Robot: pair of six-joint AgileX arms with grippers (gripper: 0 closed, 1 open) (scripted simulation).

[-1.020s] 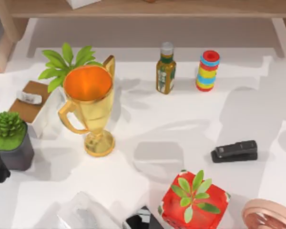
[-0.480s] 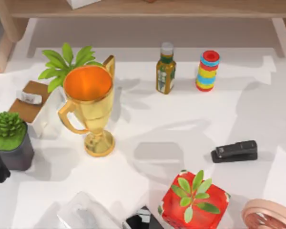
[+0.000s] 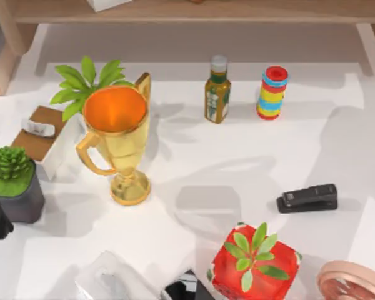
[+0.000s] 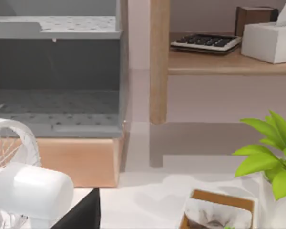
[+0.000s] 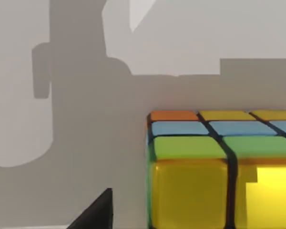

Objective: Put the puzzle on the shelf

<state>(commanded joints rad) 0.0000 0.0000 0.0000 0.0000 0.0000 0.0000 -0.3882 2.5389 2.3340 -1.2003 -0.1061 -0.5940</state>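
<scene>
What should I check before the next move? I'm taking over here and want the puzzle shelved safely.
1. Puzzle located: ok, close before the right wrist camera, resting on the white surface.
2. Puzzle held: cannot tell; no fingers are seen on it.
3. Right pincer state: cannot tell.
4. Free space on the shelf: ok, the top view has a long bare stretch of board.
5. Tall things near the path: not ok, the bottle and ring stack stand just in front of the shelf.
6. Left end of the shelf: not ok, the keyboard and tissue box sit there.

Gold trophy [image 3: 117, 142], sauce bottle [image 3: 217, 91], ring stack [image 3: 272, 93], black stapler [image 3: 307, 198], white fan [image 4: 19, 183]
</scene>
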